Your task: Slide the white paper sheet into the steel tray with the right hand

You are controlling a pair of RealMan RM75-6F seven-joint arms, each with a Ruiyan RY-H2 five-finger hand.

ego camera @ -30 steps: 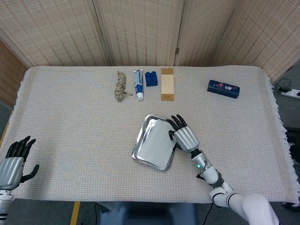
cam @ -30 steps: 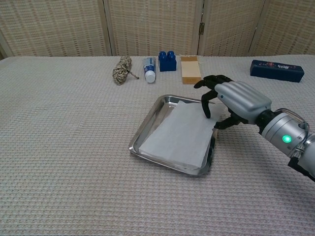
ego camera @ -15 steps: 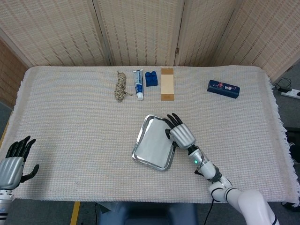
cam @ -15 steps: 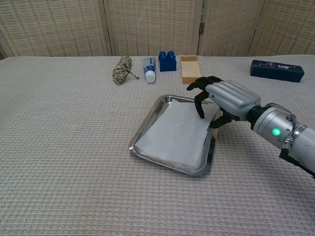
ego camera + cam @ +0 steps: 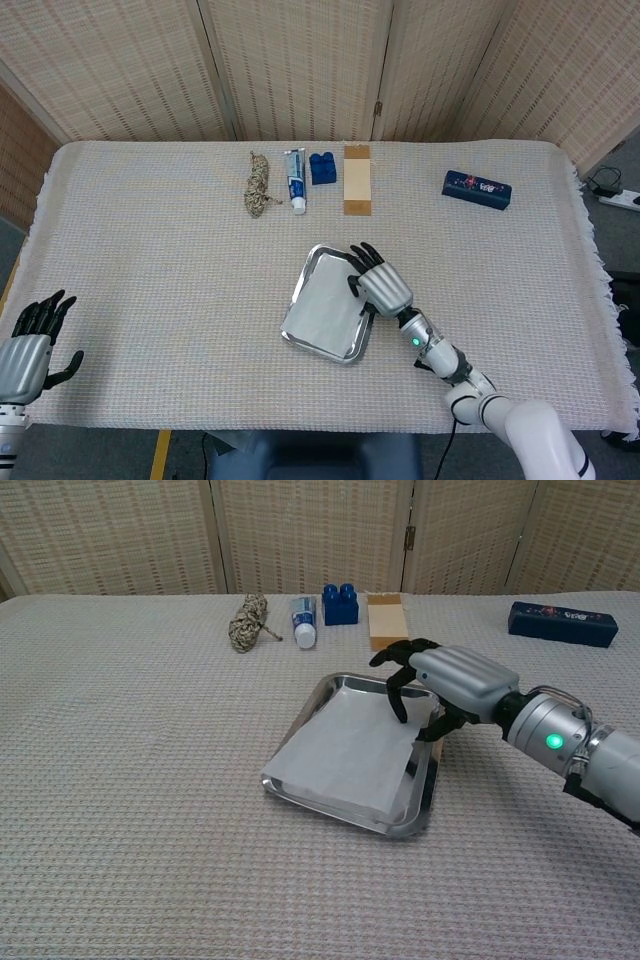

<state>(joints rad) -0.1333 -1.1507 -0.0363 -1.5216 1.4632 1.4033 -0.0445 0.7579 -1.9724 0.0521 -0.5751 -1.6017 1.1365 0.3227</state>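
The steel tray [image 5: 308, 262] [image 5: 330, 689] sits at the table's middle. The white paper sheet [image 5: 322, 308] [image 5: 346, 752] lies in it, its left edge riding up over the tray's left rim. My right hand [image 5: 376, 282] [image 5: 447, 679] is over the tray's right side, fingers curved down with the tips touching the sheet's right part. It grips nothing. My left hand [image 5: 30, 345] hangs off the table's front left corner, fingers apart and empty; only the head view shows it.
Along the back edge lie a rope bundle [image 5: 259, 187] [image 5: 246, 622], a toothpaste tube [image 5: 295, 179] [image 5: 304, 621], a blue brick [image 5: 322, 166] [image 5: 340, 604] and a wooden block [image 5: 357, 179] [image 5: 386, 622]. A dark blue box [image 5: 477, 189] [image 5: 560, 623] lies at the back right.
My right hand has moved left across the tray, pushing the sheet with it. The sheet now lies further left, its left edge over the rim. The left hand has not moved.
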